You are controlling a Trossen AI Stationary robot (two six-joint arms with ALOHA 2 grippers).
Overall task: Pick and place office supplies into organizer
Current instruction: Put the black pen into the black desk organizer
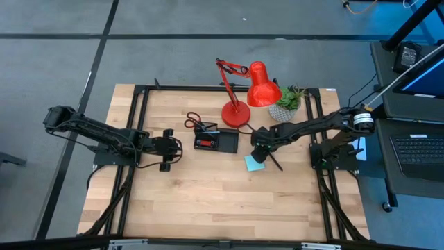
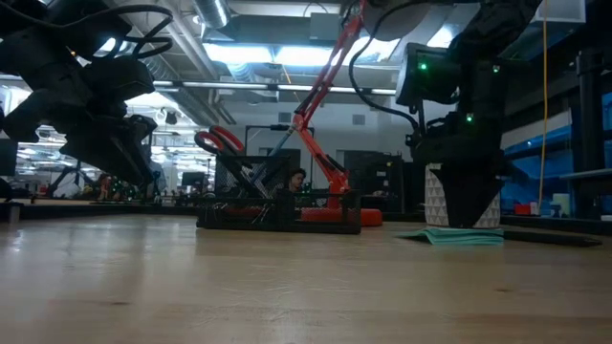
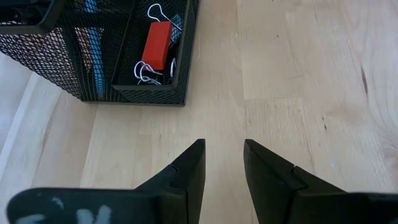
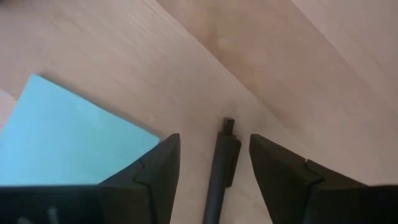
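My right gripper (image 4: 214,158) straddles the pen (image 4: 219,165) unclenched (left gripper (image 3: 224,165) empty, parted); closing off-centre could flick it onto the pad (image 4: 68,134).

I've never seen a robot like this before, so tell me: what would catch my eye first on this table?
Probably the red desk lamp at the table's far edge. In front of it sits a black mesh organizer holding red-handled scissors. To its right, the right hand hangs open over a black pen, beside a cyan sticky-note pad.

A red desk lamp (image 1: 251,94) stands beside a potted plant (image 1: 288,104).
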